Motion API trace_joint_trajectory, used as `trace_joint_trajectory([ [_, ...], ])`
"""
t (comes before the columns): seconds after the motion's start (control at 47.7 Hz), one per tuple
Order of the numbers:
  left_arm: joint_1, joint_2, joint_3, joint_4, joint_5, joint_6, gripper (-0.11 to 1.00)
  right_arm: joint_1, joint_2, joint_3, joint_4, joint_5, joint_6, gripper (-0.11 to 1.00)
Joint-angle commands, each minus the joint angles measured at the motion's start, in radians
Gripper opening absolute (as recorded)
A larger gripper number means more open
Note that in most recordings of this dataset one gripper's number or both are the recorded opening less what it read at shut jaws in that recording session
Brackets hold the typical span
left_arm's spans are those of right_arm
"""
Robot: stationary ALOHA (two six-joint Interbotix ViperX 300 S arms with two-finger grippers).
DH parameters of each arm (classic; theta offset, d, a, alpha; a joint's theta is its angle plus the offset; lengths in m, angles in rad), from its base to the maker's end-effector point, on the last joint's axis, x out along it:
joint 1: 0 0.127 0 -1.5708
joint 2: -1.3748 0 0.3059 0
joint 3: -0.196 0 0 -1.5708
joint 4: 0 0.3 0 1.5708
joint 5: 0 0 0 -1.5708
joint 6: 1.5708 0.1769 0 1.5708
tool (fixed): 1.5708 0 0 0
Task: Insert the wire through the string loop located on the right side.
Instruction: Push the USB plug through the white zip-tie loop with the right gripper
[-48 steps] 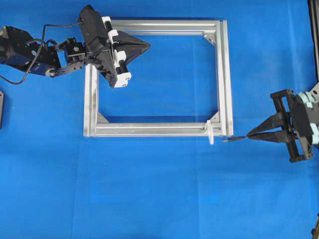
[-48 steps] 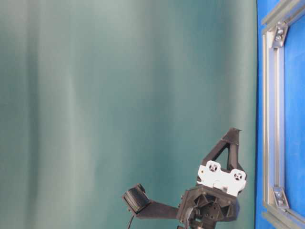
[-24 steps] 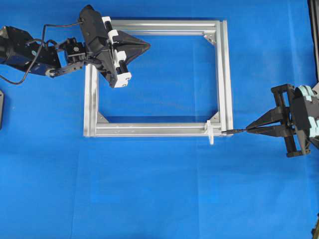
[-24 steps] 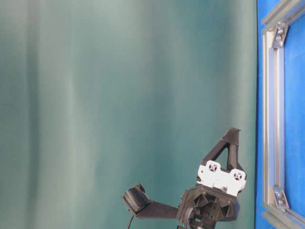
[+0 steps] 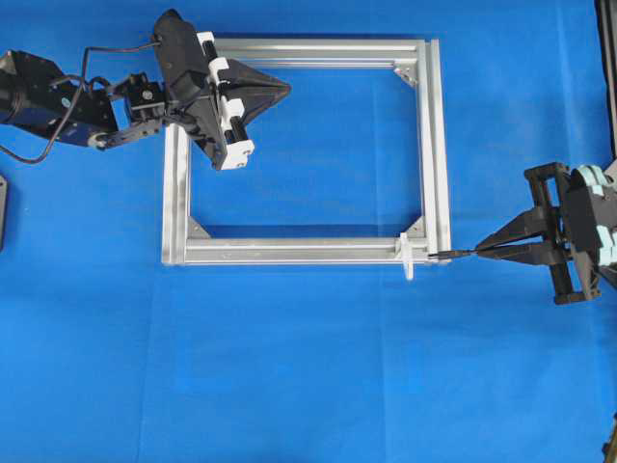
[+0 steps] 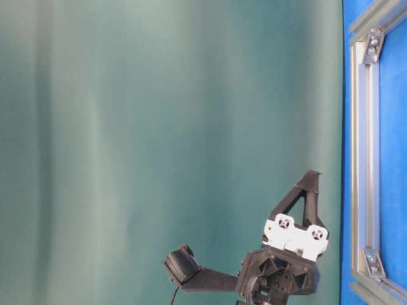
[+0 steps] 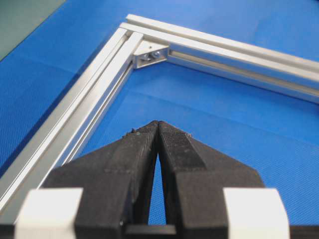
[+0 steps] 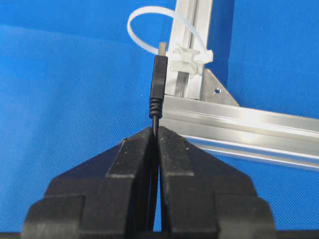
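Right gripper (image 8: 155,130), fingers clenched on the wire (image 8: 158,74), presents its plug tip just beside the string loop (image 8: 149,30) at the frame (image 5: 429,145) corner, not yet through it. Left gripper (image 7: 158,124), fingers clenched empty, hovers above the blue counter (image 5: 308,367) inside the frame's far corner.

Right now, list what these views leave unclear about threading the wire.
- Overhead: loop too small; whether the wire tip has entered cannot be told.
- Right wrist: plug overlaps loop; depth unclear. Right gripper hides the wire's tail.
- Table-level: loop and wire outside the picture.
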Motion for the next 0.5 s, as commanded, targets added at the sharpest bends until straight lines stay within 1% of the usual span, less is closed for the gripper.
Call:
trace_joint_trajectory([
  [0.0,0.0,-0.031,-0.018,0.003,-0.005,-0.002,0.02,-0.003,0.002,-0.009,-0.002,-0.012,0.0,-0.04],
  [0.482,0.0,-0.031,-0.018,0.003,-0.005,-0.002,0.02,-0.003,0.009,-0.009,0.0,-0.014,0.0,-0.04],
])
